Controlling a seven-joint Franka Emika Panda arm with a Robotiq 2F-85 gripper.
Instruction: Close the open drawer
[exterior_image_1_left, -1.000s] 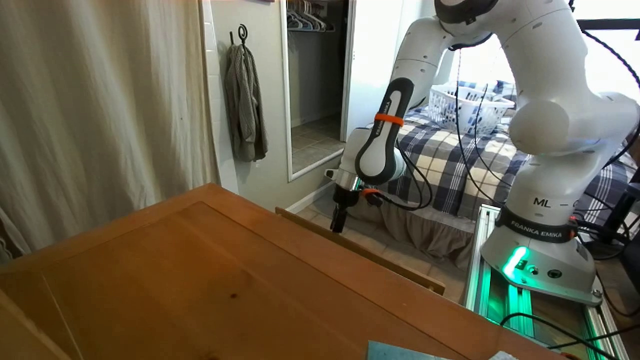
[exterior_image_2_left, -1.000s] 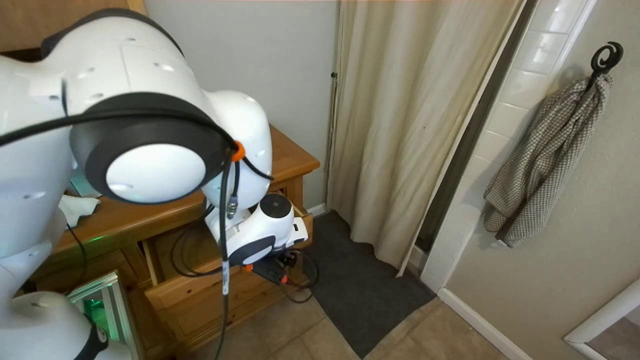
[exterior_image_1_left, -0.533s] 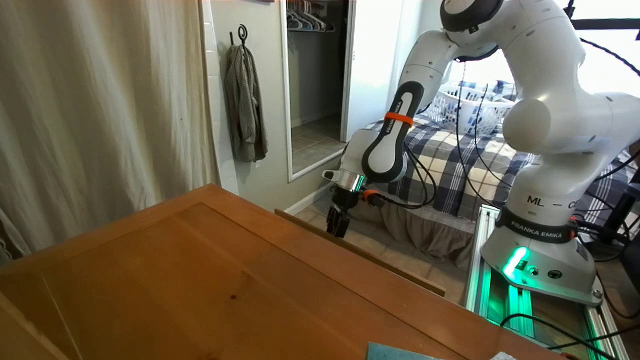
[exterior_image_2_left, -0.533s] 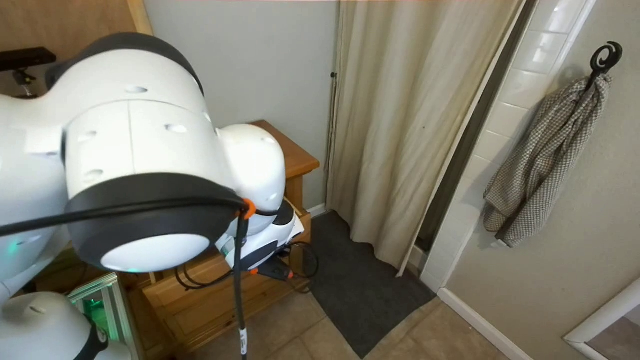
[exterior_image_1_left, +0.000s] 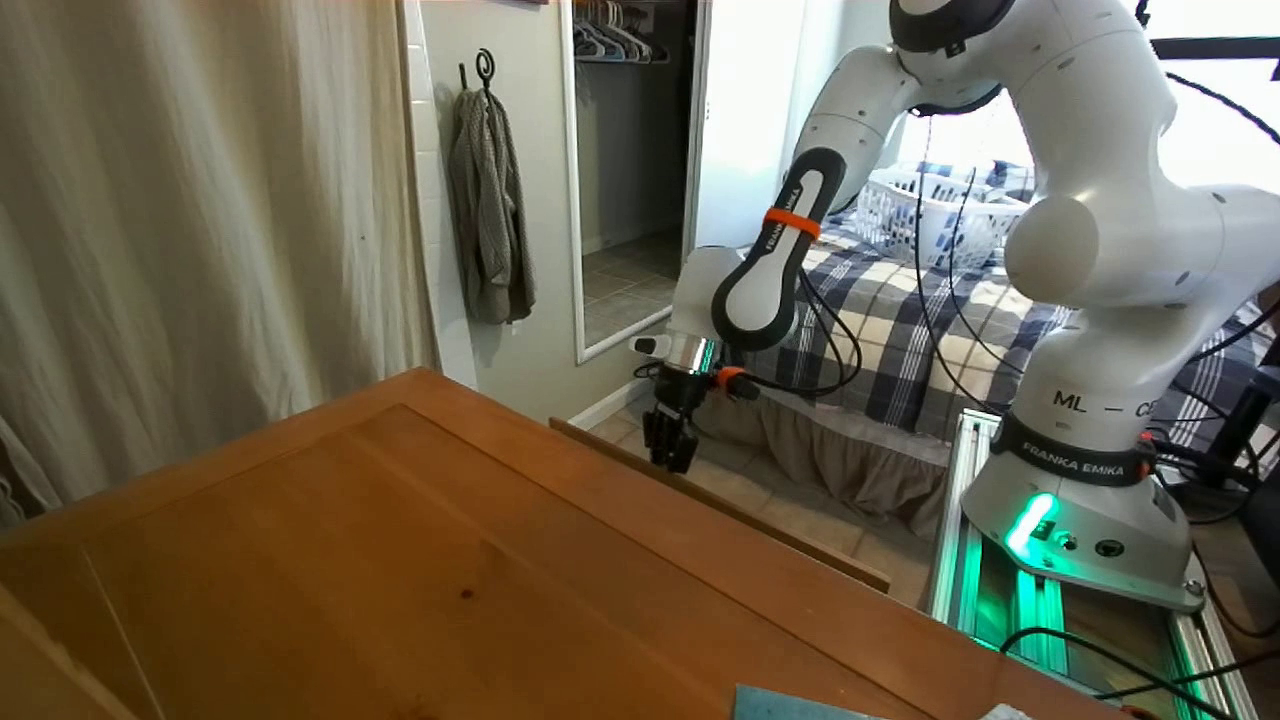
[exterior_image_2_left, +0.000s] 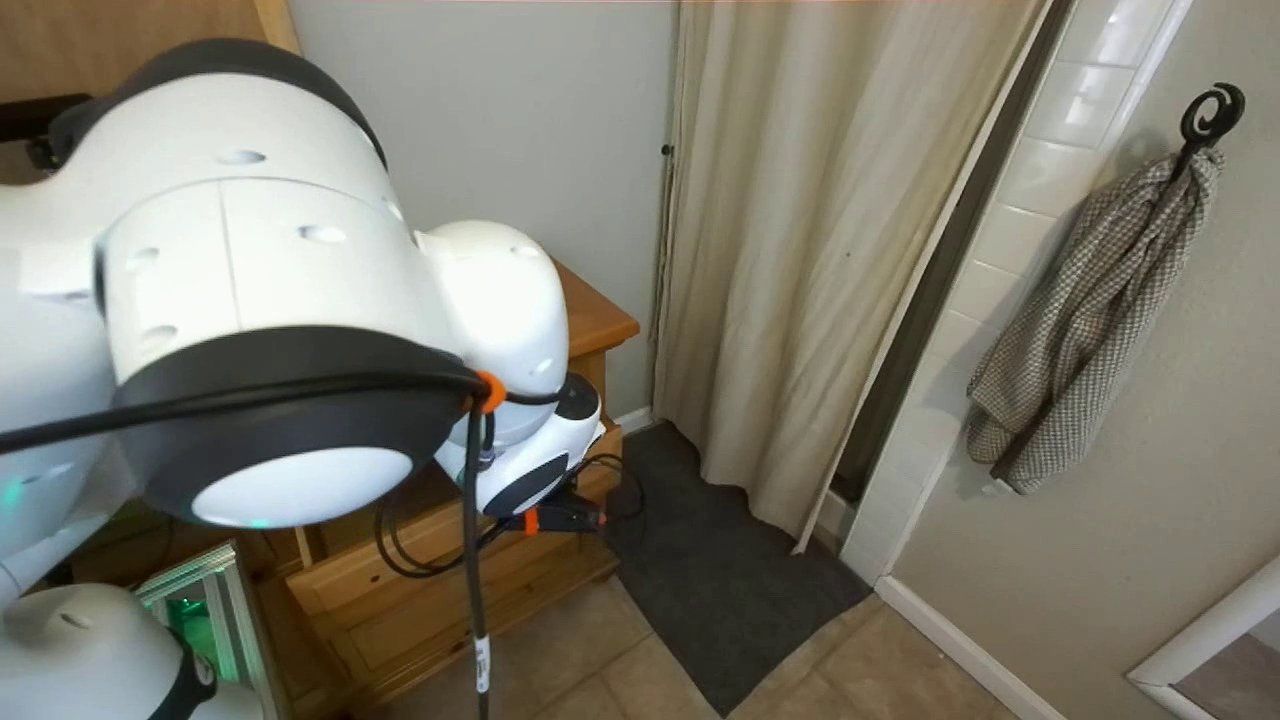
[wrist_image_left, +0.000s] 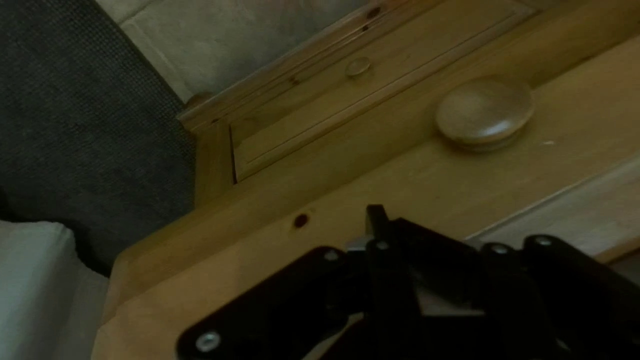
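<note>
The drawer is pulled out from the orange-brown furniture; in an exterior view only the thin top edge of the drawer shows beyond the furniture's top. In the wrist view the drawer front fills the middle, with a round wooden knob. My gripper is shut, its fingertips together and nothing visible between them. It hangs over the drawer front, to one side of the knob. In an exterior view the gripper is right at the drawer's edge; contact cannot be told. The arm hides part of the drawer.
A lower panel with a small knob lies below the drawer. The floor holds a dark mat, with a curtain behind it. A bed stands beyond the drawer. Loose cables hang from the arm.
The gripper has shut. My hand has moved slightly left and tilted in an exterior view, while the elbow sits lower than a second ago. The drawer has not visibly moved.
</note>
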